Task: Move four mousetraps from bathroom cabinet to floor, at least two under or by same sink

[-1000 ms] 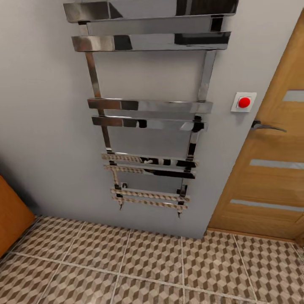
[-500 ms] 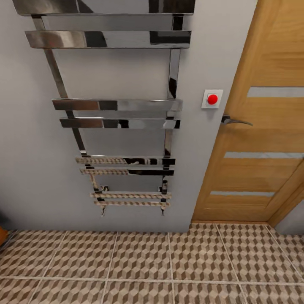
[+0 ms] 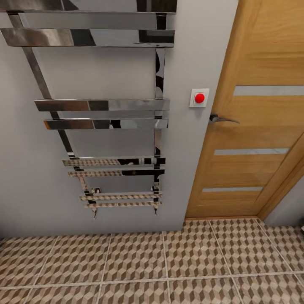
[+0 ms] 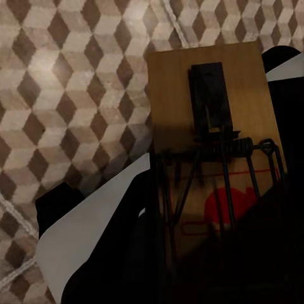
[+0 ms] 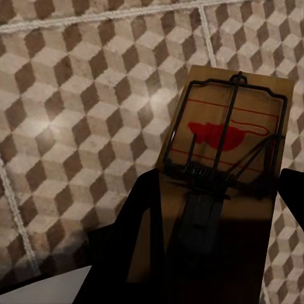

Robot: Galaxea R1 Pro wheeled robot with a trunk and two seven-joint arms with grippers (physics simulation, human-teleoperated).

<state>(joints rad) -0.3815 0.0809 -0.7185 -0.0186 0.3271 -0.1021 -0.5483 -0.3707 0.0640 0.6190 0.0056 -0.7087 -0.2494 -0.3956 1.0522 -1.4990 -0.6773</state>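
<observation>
A mousetrap (image 4: 209, 101), a brown wooden plate with a wire spring and a red mark, sits between the dark fingers of my left gripper (image 4: 202, 215), which is shut on it. My right gripper (image 5: 215, 234) is shut on a second mousetrap (image 5: 228, 139) of the same kind. Both traps hang above the bathroom floor (image 4: 69, 82) with its brown-and-beige cube tiles (image 5: 82, 95). In the head view the same floor (image 3: 139, 261) runs along the foot of a grey wall. The cabinet and the sink are out of view.
A tall chrome towel radiator (image 3: 101, 105) is fixed to the grey wall ahead. To its right are a white switch with a red button (image 3: 199, 98) and a wooden door (image 3: 257, 126) with a dark lever handle (image 3: 221, 119).
The head view has swung to the right: the radiator and door sit further left in the picture, and the orange-brown cabinet corner at the left edge has gone out of view.
</observation>
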